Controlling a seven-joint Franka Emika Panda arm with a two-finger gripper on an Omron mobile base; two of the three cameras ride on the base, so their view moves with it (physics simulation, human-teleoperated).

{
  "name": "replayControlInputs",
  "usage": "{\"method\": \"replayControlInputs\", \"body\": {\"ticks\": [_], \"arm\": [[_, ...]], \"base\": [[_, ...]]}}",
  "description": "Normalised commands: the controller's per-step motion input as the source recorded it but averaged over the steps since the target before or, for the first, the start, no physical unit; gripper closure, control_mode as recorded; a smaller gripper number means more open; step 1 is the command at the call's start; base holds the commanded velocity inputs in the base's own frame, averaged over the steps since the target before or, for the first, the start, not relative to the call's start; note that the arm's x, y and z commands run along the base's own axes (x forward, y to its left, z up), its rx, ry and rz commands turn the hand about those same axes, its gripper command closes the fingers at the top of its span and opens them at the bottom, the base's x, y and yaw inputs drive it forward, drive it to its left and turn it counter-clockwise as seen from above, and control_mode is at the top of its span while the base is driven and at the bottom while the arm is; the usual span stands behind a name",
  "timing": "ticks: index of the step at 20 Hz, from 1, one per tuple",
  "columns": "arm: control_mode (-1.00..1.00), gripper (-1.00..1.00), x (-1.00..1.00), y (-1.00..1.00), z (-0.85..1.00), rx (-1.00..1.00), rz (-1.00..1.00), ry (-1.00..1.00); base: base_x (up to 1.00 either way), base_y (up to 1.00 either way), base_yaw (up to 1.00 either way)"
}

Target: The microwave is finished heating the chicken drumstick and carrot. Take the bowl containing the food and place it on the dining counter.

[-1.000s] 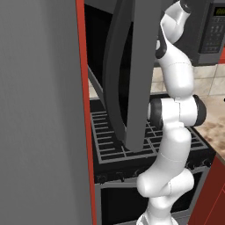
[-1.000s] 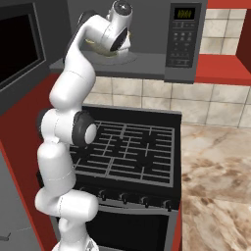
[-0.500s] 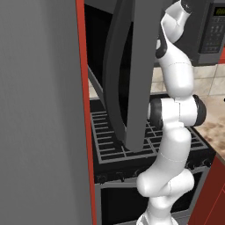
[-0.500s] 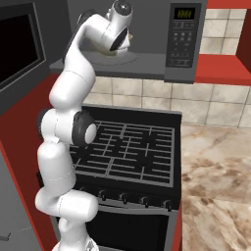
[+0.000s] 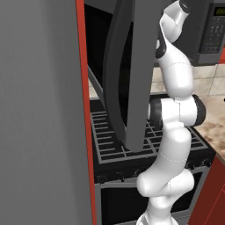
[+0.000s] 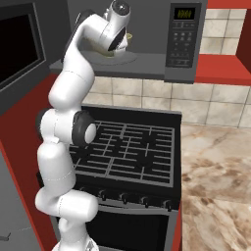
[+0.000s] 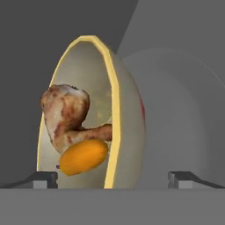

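Note:
The microwave (image 6: 182, 44) stands open above the stove, its dark door (image 5: 132, 66) swung out toward me. Inside, the cream-tan bowl (image 7: 127, 132) rests on the round turntable (image 7: 184, 114); the view is rolled, so the bowl looks tipped on its side. The brown chicken drumstick (image 7: 66, 112) and the orange carrot (image 7: 83, 157) lie in the bowl. My gripper (image 7: 113, 179) is open, with one dark fingertip (image 7: 44, 179) on the inner side of the bowl's rim and the other beyond its outer wall. A sliver of the bowl (image 6: 129, 36) peeks out beside my hand.
Below the microwave is a black stovetop (image 6: 132, 152) with grates and an oven under it. The beige veined marble dining counter (image 6: 215, 162) runs to the right over red fronts. A tall grey cabinet side (image 5: 39, 110) and the open door crowd the left.

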Motion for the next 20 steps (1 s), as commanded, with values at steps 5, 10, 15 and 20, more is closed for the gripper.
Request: {"method": "replayControlInputs", "body": {"ticks": [5,10,15,20], "arm": [[-1.0,-1.0,0.0,0.52,0.02,0.0,0.0,-0.01],[-1.0,-1.0,0.12,0.29,-0.06,0.0,0.0,0.04],[-1.0,-1.0,0.12,0.13,-0.21,0.0,0.0,0.05],[-1.0,1.0,0.0,0.04,-0.36,-0.01,0.0,0.06]], "base": [[0.0,0.0,0.0],[0.0,0.0,0.0],[0.0,0.0,0.0],[0.0,0.0,0.0]]}}
